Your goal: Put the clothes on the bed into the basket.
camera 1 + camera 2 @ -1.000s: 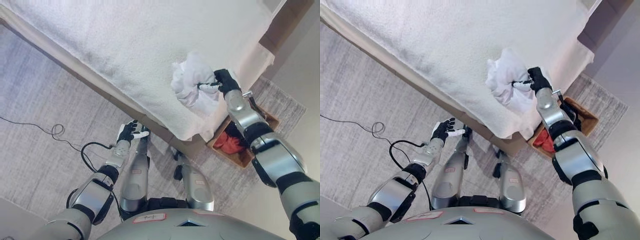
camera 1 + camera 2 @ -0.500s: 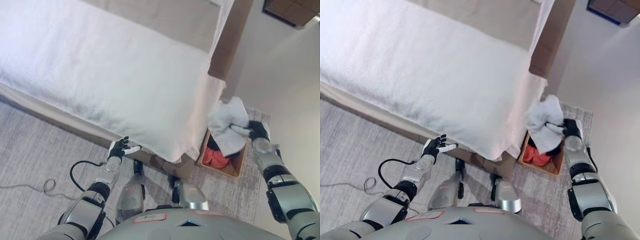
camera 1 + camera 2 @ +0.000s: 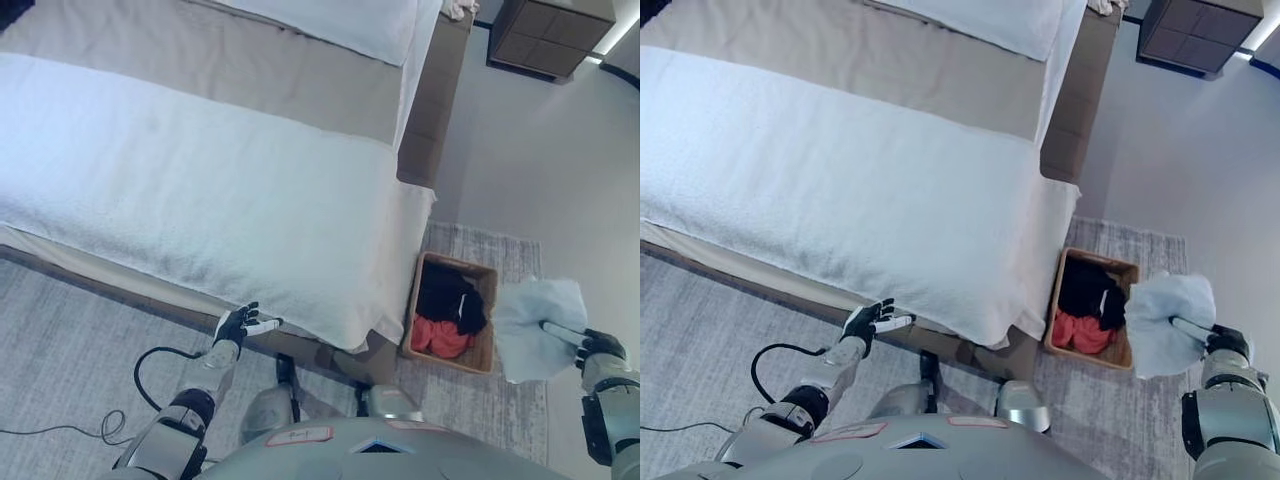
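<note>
White cloth is what your right hand (image 3: 600, 347) is clamped on: a pale garment (image 3: 538, 313) bunched in its fingers and hanging in the air over the grey rug (image 3: 470, 400), just to the right of the wicker basket (image 3: 483, 357) that sits on the floor at the bed's foot corner. A second ago that same garment was still against the white bedspread (image 3: 220, 200) at the corner of the bed (image 3: 300, 90); half a second ago it was right above the basket; now it has swung on past the basket's right rim and the view has lifted with your turn, so you see the whole bed, the pillow end and a dark nightstand (image 3: 550, 35) beyond it. Something dark still shows on the bed at the top-left corner of the view, so this may not be the last piece. Inside the basket you already have a dark garment (image 3: 445, 295) and an orange-red one (image 3: 440, 338). To my eye you have overshot: bring the hand back left until the cloth hangs over the basket's opening before you let go, or it will drop on the rug. Your left hand (image 3: 238, 325) hangs low by the bed's near edge, fingers relaxed and apart, holding nothing.
</note>
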You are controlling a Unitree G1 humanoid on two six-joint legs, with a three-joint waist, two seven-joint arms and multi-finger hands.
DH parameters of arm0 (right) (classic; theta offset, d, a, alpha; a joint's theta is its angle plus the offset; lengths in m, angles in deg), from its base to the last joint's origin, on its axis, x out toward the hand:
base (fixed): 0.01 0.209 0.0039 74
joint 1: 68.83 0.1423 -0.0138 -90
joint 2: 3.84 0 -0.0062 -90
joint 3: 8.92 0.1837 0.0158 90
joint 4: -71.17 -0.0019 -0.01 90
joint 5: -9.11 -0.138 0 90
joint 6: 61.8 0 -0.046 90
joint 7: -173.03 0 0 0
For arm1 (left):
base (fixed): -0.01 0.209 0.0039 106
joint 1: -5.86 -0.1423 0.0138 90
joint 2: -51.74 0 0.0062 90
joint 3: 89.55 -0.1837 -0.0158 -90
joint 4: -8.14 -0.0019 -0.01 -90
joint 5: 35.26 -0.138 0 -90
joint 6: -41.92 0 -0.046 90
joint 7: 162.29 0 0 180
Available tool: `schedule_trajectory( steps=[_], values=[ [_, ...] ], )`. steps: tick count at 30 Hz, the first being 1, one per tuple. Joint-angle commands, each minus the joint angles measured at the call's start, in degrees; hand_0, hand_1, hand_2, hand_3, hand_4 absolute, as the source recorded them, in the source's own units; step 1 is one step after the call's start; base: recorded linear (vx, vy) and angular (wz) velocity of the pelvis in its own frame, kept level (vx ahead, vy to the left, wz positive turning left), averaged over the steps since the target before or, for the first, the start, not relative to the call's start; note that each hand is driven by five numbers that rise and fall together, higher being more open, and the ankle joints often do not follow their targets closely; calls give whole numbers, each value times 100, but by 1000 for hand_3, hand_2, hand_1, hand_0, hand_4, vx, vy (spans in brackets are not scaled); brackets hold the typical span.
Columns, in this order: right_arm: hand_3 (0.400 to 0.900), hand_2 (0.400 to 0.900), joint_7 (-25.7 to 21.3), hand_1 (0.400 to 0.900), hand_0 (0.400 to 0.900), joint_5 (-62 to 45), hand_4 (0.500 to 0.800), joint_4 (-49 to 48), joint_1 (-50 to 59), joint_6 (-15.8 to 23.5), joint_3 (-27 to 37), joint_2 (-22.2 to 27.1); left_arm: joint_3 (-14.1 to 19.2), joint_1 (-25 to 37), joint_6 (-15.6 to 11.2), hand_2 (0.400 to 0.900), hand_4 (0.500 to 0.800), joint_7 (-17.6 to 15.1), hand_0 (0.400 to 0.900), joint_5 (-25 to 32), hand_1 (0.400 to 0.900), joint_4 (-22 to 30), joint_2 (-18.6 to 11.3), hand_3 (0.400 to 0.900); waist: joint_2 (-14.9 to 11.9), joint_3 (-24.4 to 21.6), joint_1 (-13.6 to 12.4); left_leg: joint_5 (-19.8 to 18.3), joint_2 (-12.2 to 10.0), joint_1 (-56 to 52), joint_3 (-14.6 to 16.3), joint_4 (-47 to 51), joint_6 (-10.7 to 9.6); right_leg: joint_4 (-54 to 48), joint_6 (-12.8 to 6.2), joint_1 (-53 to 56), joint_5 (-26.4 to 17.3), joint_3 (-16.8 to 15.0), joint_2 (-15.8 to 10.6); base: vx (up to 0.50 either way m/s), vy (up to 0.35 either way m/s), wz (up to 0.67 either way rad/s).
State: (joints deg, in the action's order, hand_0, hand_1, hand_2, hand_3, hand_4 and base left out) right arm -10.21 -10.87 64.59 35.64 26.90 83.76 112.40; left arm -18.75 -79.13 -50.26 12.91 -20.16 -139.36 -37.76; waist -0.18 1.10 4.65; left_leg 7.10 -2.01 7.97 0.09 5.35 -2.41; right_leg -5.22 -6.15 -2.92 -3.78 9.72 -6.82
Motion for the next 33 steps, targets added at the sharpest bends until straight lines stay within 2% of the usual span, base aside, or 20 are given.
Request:
schedule_trajectory(
  steps=[1, 2, 12, 23, 33],
  values=[
    [635, 635, -144, 635, 635, -285, 641, 217, 258, 217, 105, 614, 61, 277, -204, 900, 800, 27, 900, -248, 900, -34, -12, 900, -340, -314, -129, -733, -117, -492, 16, -35, -181, 74, -226, -9, -28, -87, -272, 32, -24, -2],
    [900, 900, -133, 900, 900, -302, 800, 244, 314, 202, 93, 687, 42, 260, -189, 900, 800, 52, 900, -254, 900, -16, 1, 900, -317, -326, -131, -743, -122, -534, 17, -35, -184, 59, -222, 37, -14, -87, -260, 0, 0, 0],
    [900, 900, -197, 900, 900, -298, 800, 194, 480, 210, -3, 781, 24, 206, -146, 900, 800, 41, 900, -264, 900, -97, 85, 900, -277, -379, -109, -758, -164, -610, 35, -35, -201, 22, -196, 137, 32, -100, -220, 12, -9, -1],
    [900, 900, -214, 900, 900, -256, 800, -93, 526, 243, -175, 634, 50, 206, -120, 900, 800, 9, 900, -284, 900, -303, 153, 900, -260, -411, -60, -753, -180, -618, 79, -35, -205, 22, -175, 128, 56, -159, -196, -4, 0, -1],
    [900, 900, -407, 900, 900, -33, 800, -1267, 278, 409, -342, -11, 247, 122, -163, 900, 800, -42, 900, -192, 900, -237, 179, 900, -232, -408, -11, -740, -185, -630, 119, -35, -192, 22, -164, 112, 49, -220, -185, -18, 3, -3]
  ],
)
